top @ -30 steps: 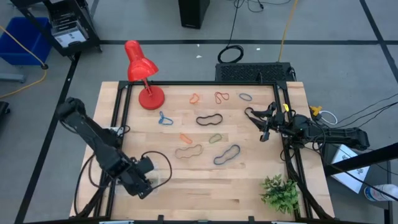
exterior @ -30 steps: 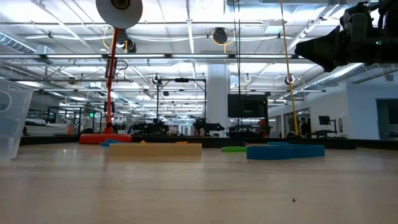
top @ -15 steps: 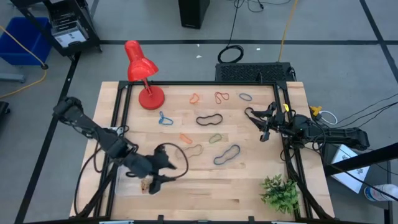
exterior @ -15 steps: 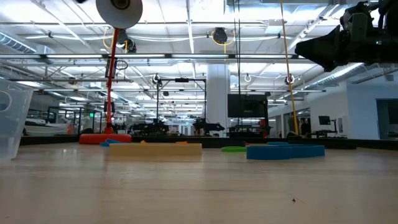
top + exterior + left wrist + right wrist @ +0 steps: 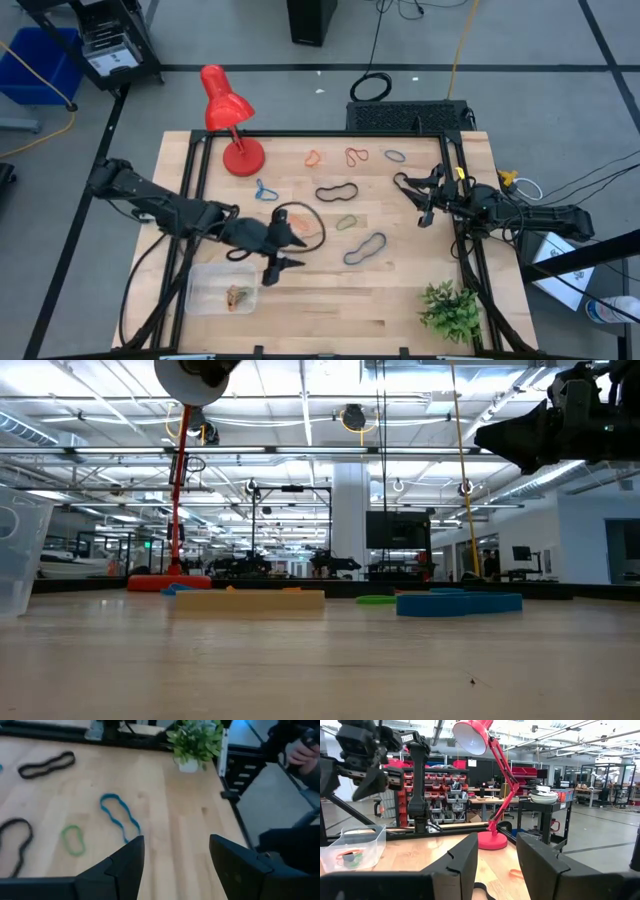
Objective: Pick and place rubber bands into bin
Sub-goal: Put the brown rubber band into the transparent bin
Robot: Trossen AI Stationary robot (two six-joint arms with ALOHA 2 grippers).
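My left gripper (image 5: 281, 262) is spread and empty, just beyond the bin (image 5: 205, 296).
Bin holds a couple of bands (image 5: 238, 296); colours hard to call, maybe orange and green. The rest lie loose on the table (image 5: 400, 320) past the bin: blue (image 5: 119, 814), green (image 5: 73, 839), black (image 5: 46, 764). My right gripper (image 5: 424, 207) hangs parted, empty, well away from the bin.

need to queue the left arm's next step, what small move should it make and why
Probably lower the open left gripper toward the blue rubber band, the loop nearest ahead of its fingers. The bin already holds a band, and many loops remain on the table.
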